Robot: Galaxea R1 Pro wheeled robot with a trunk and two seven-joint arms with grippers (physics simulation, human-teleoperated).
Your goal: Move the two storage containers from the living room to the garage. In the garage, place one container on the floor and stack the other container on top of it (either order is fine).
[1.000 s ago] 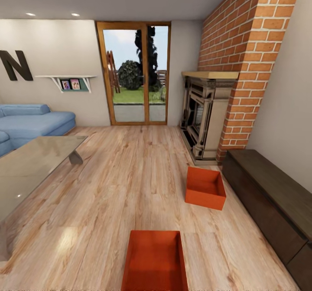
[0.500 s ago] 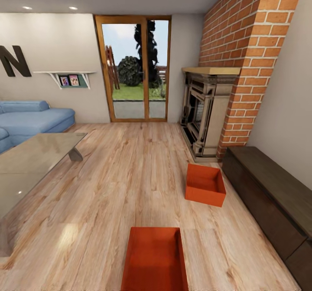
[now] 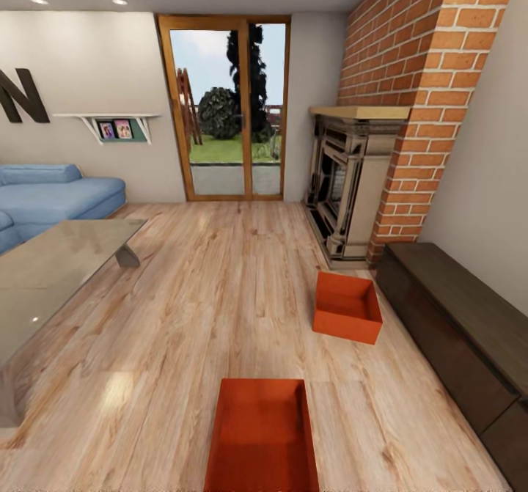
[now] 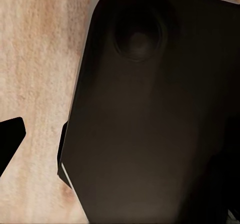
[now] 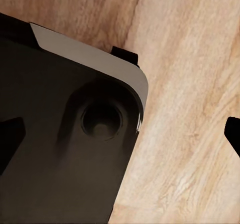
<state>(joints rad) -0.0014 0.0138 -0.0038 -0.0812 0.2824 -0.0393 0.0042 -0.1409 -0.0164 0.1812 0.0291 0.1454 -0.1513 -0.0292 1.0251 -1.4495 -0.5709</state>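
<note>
Orange-red and lidless, the nearer thin-walled rectangular storage container [image 3: 262, 437] sits on the light wood plank floor [image 3: 183, 309] straight ahead of the robot, its long axis running away from the camera and its near end cut off by the frame edge, so neither arm looks closer. The second matching orange-red container [image 3: 347, 316] lies farther off to the right, skewed, just beside the dark low cabinet [image 3: 462, 331]. Both wrist views look down past the robot's dark base onto planks; whether either pair of jaws is wide or narrow cannot be told.
</note>
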